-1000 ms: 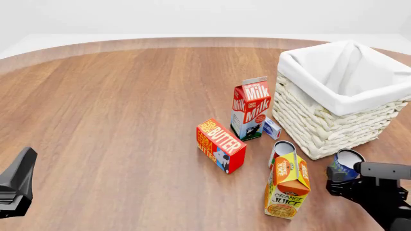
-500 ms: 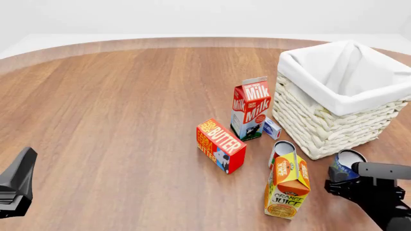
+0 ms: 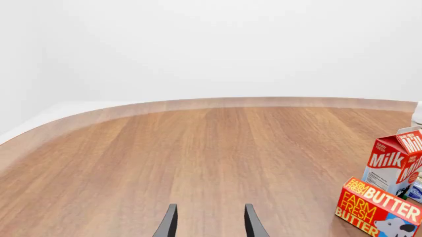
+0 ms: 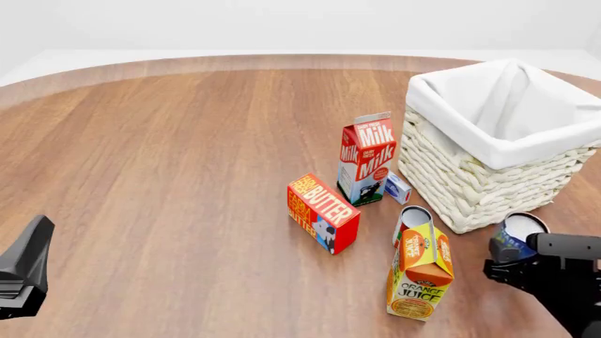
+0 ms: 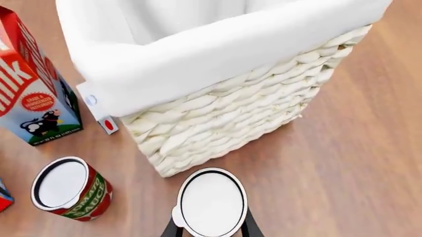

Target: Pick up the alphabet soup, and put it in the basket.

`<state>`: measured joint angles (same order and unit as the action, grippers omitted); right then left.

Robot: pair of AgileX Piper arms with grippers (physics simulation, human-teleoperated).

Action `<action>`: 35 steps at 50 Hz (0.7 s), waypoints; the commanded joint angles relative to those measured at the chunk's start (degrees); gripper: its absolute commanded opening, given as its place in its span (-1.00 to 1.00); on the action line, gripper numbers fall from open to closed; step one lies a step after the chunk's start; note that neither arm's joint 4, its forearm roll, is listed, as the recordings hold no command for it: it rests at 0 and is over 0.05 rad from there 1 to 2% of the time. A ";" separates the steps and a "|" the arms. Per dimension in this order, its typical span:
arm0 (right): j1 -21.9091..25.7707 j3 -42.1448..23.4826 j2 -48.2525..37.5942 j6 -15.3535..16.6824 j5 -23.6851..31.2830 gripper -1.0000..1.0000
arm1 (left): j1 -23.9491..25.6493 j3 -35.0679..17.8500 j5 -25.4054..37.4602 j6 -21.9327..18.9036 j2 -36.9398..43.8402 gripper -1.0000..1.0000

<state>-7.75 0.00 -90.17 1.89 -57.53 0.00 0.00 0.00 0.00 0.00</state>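
In the left wrist view my left jaws point(image 3: 209, 224) stand parted and empty at the bottom centre of the frame, over bare counter point(image 3: 197, 148), with the milk carton point(image 3: 396, 165) and butter box point(image 3: 376, 207) at the right edge; nothing there has altered. In the front view the alphabet soup point(image 4: 516, 236) sits at lower right, pinched in my right jaws point(image 4: 511, 262), and its pale top now shows higher and a little further right than half a second ago, closer to the lower corner of the basket point(image 4: 488, 176); I judge the lift has begun. The orange juice carton point(image 4: 420, 271) and the red-labelled can point(image 4: 410, 220) behind it have not shifted. In the right wrist view the soup's silver lid fills the bottom centre, my fingers narrow around its sides, with the basket's cloth rim spanning the upper frame. The can must still rise above that rim before release.
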 commanded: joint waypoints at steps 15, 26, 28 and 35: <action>0.88 -0.04 23.90 -0.33 19.77 -1.00 | 0.00 0.00 0.00 0.00 0.00 1.00; 1.81 -1.55 35.16 0.64 30.83 -1.00 | 0.00 0.00 0.00 0.00 0.00 1.00; 1.94 -1.67 35.39 0.76 31.23 -1.00 | 0.00 0.00 0.00 0.00 0.00 1.00; 2.09 -3.14 39.16 1.79 35.83 -1.00 | 0.00 0.00 0.00 0.00 0.00 1.00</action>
<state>-6.08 -1.34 -57.69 3.72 -28.48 0.00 0.00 0.00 0.00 0.00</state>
